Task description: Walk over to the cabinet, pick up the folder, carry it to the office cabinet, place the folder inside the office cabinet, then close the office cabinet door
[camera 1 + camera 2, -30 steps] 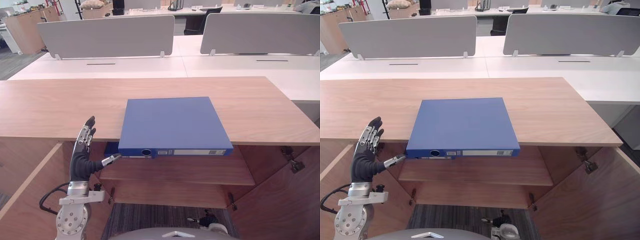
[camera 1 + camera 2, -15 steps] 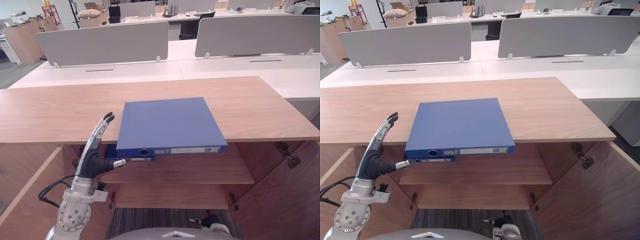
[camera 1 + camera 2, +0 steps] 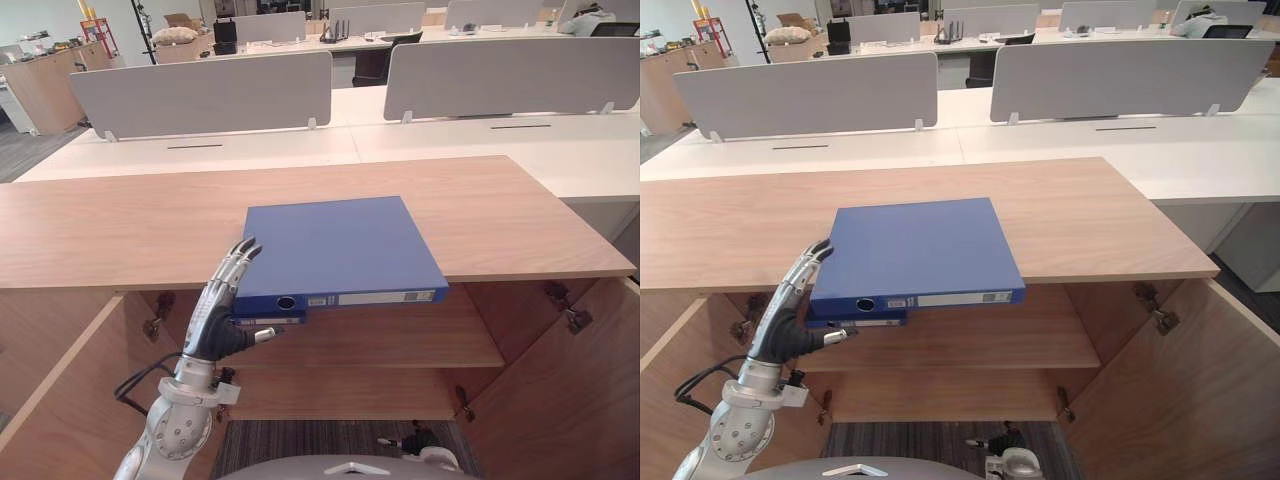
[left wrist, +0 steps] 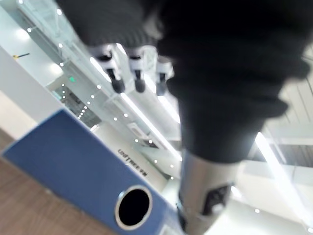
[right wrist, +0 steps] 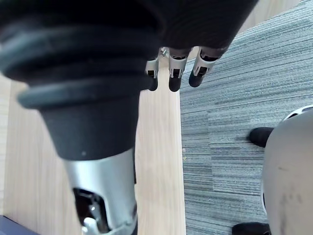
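Grey carpet (image 5: 234, 98) lies nearest, seen past the right hand (image 5: 174, 78), which hangs low beside an open wooden door (image 5: 156, 161) with its fingers loosely straight and nothing in them. Next comes the left hand (image 3: 222, 300), raised in front of the cabinet opening with fingers straight and spread a little and the thumb held out to the side; it holds nothing. Its fingertips reach the front left corner of the blue folder (image 3: 335, 245), though contact cannot be confirmed. The folder lies flat on the wooden cabinet top (image 3: 120, 225), its spine with a round finger hole jutting a little past the front edge, near the middle. Below, both cabinet doors stand open, showing a wooden shelf (image 3: 400, 345) with a darker blue item (image 3: 270, 317) just under the folder's left corner. Beyond the cabinet stand white desks (image 3: 300, 140) with grey divider screens (image 3: 200, 90). The step in hand appears to be the pick-up. Next, the hand likely needs to close on the overhanging spine edge, thumb beneath and fingers on top, and may need the other hand's support.
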